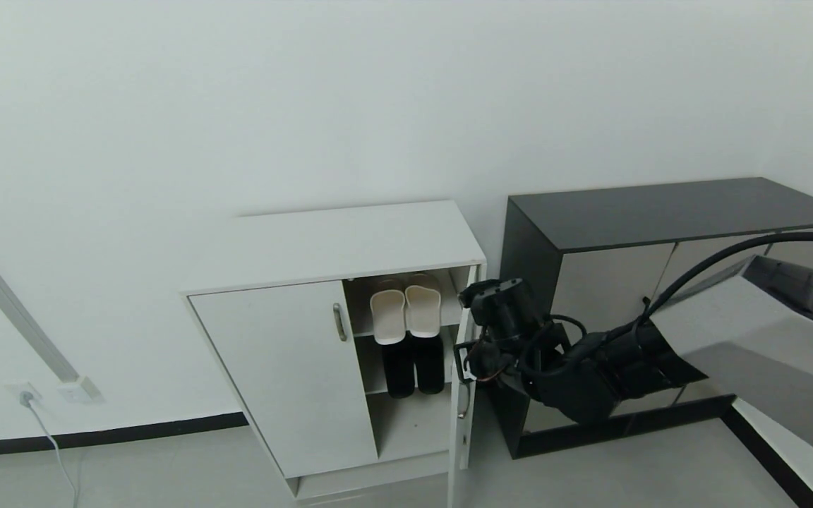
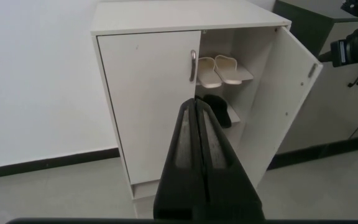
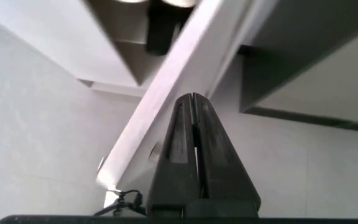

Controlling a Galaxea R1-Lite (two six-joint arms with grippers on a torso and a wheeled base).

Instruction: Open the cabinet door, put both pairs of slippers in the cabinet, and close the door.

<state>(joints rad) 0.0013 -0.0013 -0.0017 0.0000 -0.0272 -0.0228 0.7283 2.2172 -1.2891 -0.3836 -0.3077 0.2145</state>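
Right hand (image 3: pixel 193 98) seemingly touches open door (image 2: pixel 284 106), sideboard (image 1: pixel 660 212) beside.

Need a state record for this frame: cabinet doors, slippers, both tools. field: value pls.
cabinet: white, two doors
left door: closed
right door: swung open
white slippers: inside, upper level
black slippers: inside, one level below the white pair
left tool: shut, empty, in front of cabinet, apart from it
right tool: shut, empty, by outer side of right door; contact cannot tell
remaining: close right door
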